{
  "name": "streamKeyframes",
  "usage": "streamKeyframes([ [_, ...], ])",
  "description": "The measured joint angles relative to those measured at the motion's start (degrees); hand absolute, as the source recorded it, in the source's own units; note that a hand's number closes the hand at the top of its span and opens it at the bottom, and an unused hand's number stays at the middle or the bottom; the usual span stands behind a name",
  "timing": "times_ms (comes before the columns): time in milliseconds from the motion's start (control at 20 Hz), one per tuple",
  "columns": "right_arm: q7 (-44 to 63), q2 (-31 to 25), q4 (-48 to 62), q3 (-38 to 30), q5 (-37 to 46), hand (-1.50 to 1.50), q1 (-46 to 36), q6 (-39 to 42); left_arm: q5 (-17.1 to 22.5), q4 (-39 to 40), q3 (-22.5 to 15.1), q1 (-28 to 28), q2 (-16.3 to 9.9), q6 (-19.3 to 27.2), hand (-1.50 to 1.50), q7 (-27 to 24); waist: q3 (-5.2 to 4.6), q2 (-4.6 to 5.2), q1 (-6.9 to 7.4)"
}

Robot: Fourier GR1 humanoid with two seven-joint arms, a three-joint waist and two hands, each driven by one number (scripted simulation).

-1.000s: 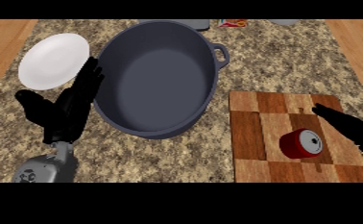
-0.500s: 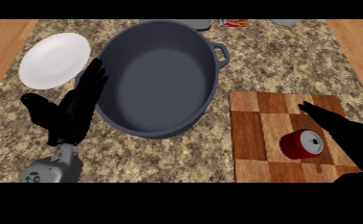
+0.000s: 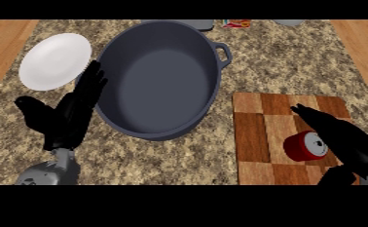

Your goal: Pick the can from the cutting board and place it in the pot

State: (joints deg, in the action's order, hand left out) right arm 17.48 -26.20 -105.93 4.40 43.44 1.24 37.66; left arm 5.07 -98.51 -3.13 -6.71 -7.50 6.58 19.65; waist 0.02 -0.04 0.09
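The red can (image 3: 305, 146) stands upright on the wooden cutting board (image 3: 253, 133), just left of the right hand (image 3: 343, 136), its silver top facing up. The right hand, fingers straight and apart with nothing held, is much the nearer; the left hand (image 3: 68, 116) rests open beside the dark pot (image 3: 159, 77), which lies up and to the left of the right hand.

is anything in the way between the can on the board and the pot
Nothing visible is. The can stands on the cutting board, with bare board and counter between it and the pot, which is open and has nothing in it. The right hand is beside the can, on the side away from the pot.
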Motion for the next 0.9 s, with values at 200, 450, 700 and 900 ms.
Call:
streamKeyframes([
  [200,-0.86,0.51,4.32,0.58,2.98,-1.50,-2.45,0.09,0.24,-0.32,1.03,-0.01,0.02,-0.76,0.00,0.39,0.00,0.02,0.02],
  [450,-3.30,0.75,7.69,0.16,5.60,-1.50,-2.98,-0.25,0.16,-0.06,1.82,0.39,0.42,-1.81,0.00,-0.11,0.00,0.00,-0.04],
  [700,-7.11,2.83,8.69,0.79,5.77,1.50,-2.94,-2.11,-0.99,0.59,1.76,-0.66,1.35,-1.28,0.00,-0.20,0.01,-0.03,-0.08],
  [900,-11.71,2.93,9.07,1.05,6.95,1.50,-2.03,-5.38,-0.91,0.48,2.33,-0.23,1.20,-2.02,0.00,-0.44,0.01,-0.04,-0.10],
])
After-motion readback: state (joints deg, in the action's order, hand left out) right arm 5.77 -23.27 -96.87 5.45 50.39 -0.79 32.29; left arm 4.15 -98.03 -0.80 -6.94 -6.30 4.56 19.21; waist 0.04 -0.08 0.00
